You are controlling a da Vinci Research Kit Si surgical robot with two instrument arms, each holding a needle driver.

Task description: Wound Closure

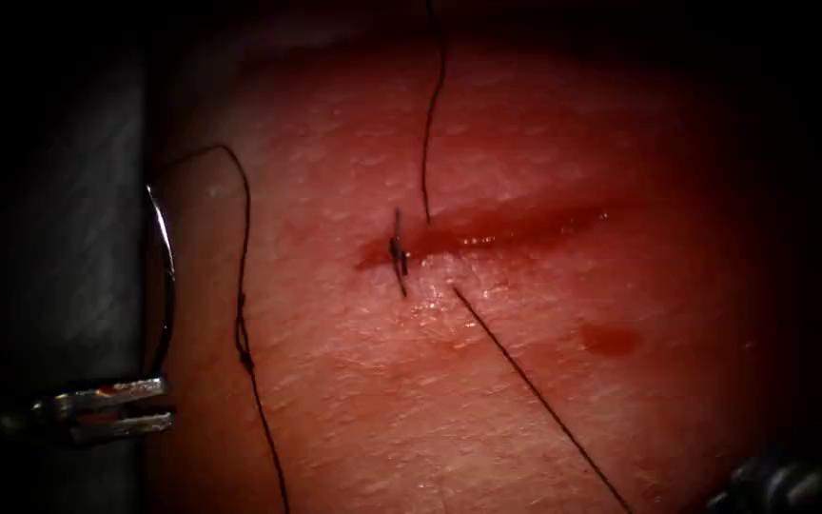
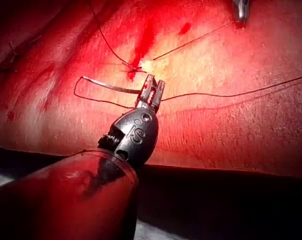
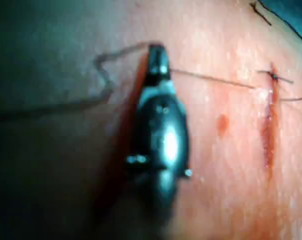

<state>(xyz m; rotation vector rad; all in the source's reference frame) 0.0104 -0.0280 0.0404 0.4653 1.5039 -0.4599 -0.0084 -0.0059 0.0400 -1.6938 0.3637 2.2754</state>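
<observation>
Two tools were under my hands. In the endoscope view the left tool sat at the tissue's left edge, well left of the cut, its jaws clenched on the curved needle near one end. The needle arched free of the tissue, not in it. Thread trailed from its far end down the tissue's left side. A knotted stitch crossed the cut's left end, one strand rising away from it, another running toward the right tool, of which I saw just a dark part at the frame's edge. Red fluid spotted the tissue below the cut.

In the left wrist view the left tool gripped the needle, which stuck out sideways above the tissue.

In the right wrist view the right tool seemed closed on the thread leading to the stitch; I could not be certain.
</observation>
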